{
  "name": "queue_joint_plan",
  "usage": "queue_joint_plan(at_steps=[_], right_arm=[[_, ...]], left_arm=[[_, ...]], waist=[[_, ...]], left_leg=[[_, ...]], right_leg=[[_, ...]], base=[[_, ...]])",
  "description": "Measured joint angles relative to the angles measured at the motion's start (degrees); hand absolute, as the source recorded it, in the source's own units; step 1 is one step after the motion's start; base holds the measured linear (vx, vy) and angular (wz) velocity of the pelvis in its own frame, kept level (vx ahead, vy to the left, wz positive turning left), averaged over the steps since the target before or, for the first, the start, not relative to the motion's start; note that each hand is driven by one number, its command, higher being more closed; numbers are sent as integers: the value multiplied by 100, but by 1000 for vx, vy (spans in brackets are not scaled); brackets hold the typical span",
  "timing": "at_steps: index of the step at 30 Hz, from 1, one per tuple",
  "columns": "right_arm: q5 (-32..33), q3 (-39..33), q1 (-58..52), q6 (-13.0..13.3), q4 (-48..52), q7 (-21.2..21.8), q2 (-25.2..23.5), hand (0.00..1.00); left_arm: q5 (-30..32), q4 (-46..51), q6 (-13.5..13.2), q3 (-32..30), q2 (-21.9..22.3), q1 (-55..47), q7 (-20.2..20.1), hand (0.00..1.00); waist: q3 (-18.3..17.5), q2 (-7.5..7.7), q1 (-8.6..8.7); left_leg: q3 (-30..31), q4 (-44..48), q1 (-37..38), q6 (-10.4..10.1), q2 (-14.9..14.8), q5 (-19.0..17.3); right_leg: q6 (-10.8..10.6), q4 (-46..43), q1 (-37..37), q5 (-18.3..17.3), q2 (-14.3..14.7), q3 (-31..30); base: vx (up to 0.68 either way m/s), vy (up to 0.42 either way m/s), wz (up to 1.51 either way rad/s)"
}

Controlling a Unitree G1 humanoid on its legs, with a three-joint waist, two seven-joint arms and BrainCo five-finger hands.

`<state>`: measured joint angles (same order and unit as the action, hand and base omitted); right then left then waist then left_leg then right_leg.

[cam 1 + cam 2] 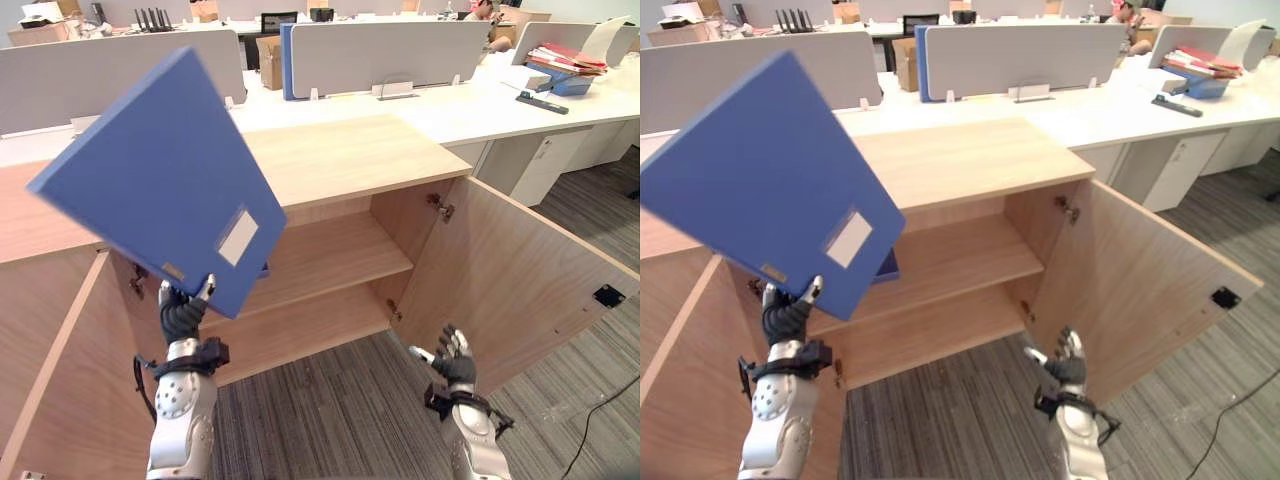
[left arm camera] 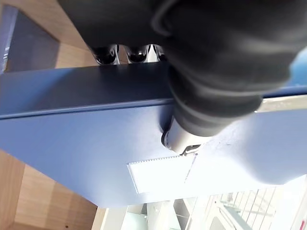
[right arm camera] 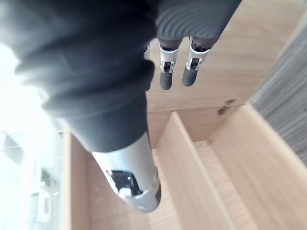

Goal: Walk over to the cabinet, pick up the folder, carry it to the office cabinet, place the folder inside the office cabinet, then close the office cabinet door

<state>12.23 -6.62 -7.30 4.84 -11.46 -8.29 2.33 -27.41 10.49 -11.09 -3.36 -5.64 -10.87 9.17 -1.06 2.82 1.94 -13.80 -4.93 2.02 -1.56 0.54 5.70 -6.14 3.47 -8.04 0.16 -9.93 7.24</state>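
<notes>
Left hand (image 1: pixel 182 315) raised at left, clamped on near lower edge of flat blue plastic folder (image 1: pixel 160 180): fingers (image 2: pixel 136 53) curled behind spine, thumb (image 2: pixel 184 139) pressed on front face beside clear label pocket (image 1: pixel 238 237). Folder tilted, held in air before left half of open light-wood office cabinet (image 1: pixel 350 160), not yet on inner shelf (image 1: pixel 320 255). Both cabinet doors swung open; right door (image 1: pixel 520 290) angled out toward near right. Right hand (image 1: pixel 458 365) low at near right, just before right door, fingers (image 3: pixel 165 72) straight and slightly spread, holding nothing, touching nothing.
</notes>
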Motion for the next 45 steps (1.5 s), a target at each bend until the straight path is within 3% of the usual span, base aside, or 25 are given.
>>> queue_joint_plan(at_steps=[5,11,15,23,29,37,45], right_arm=[[173,147,545,78,871,230,318,0],[1239,651,1847,206,1196,620,1157,0],[2492,1675,2836,150,811,1201,1847,0],[3719,3548,5038,-32,-647,1812,3029,0],[4081,4108,5954,-68,-1418,1950,3138,0],[4044,4476,6643,-76,-2229,1954,3083,0],[3834,4937,6981,-88,-2305,2060,2923,0]], left_arm=[[-267,416,0,-11,59,-138,-339,100],[-265,467,4,28,56,-142,-525,100],[-331,465,22,292,-19,-151,-643,100],[-609,232,28,1174,-640,-115,-1045,100],[-1019,-98,28,1664,-1096,-21,-1283,100],[-1339,-263,13,2029,-1274,339,-1414,100],[-1423,-393,3,2296,-1385,367,-1470,100]], waist=[[-2,-3,-102],[-4,-8,-167],[-4,-8,-260],[7,-13,-441],[12,-10,-473],[38,-9,-578],[89,-3,-601]], left_leg=[[6,19,-2,58,11,20],[42,38,4,78,12,31],[43,37,9,93,11,43],[84,4,4,116,12,75],[125,2,-5,117,7,101],[223,-1,-98,122,-33,182],[229,-6,-172,73,-153,248]], right_leg=[[-12,-45,13,-12,-13,1],[-14,-133,16,-55,-12,6],[-5,-218,52,-84,-15,6],[-3,-237,54,-85,-17,34],[0,-191,16,-83,-2,73],[13,-179,35,-74,36,190],[73,-163,101,-45,145,188]], base=[[0,0,0],[-4,7,2],[0,0,0],[-1,5,2],[2,2,2],[-8,1,8],[-21,-2,-1]])
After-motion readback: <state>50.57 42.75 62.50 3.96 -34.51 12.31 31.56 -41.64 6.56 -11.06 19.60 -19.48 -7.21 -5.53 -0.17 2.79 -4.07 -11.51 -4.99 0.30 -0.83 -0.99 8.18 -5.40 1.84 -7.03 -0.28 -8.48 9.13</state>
